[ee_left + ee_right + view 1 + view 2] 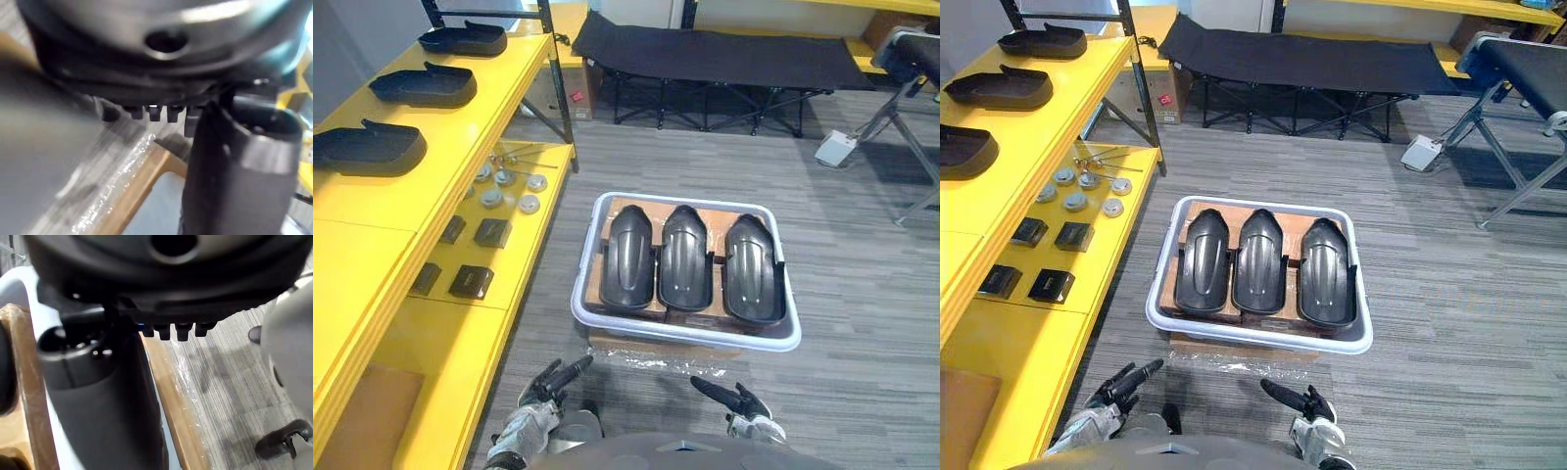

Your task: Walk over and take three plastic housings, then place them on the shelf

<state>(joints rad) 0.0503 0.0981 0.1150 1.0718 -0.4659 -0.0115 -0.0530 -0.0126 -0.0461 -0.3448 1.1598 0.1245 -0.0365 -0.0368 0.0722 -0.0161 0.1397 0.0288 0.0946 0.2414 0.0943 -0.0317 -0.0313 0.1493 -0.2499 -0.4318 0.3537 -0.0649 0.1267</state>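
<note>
Three dark plastic housings (pixel 685 259) lie side by side on a brown board in a white bin (pixel 595 225) on the floor ahead. Three more housings (pixel 364 149) rest on the top level of the yellow shelf (pixel 372 211) to the left. My left hand (pixel 553 380) hangs low near the bin's front left corner, fingers straight and holding nothing. My right hand (pixel 732 398) hangs low by the front right, fingers also straight and empty. The left thumb (pixel 230 181) and right thumb (pixel 98 396) stand out in front of the bin's edge.
The lower shelf level holds round metal discs (pixel 509 191) and small black blocks (pixel 470 282). A black folding cot (pixel 715 59) stands at the back. A metal stand (pixel 911 147) and a white pedal (pixel 837 147) are on the carpet at right.
</note>
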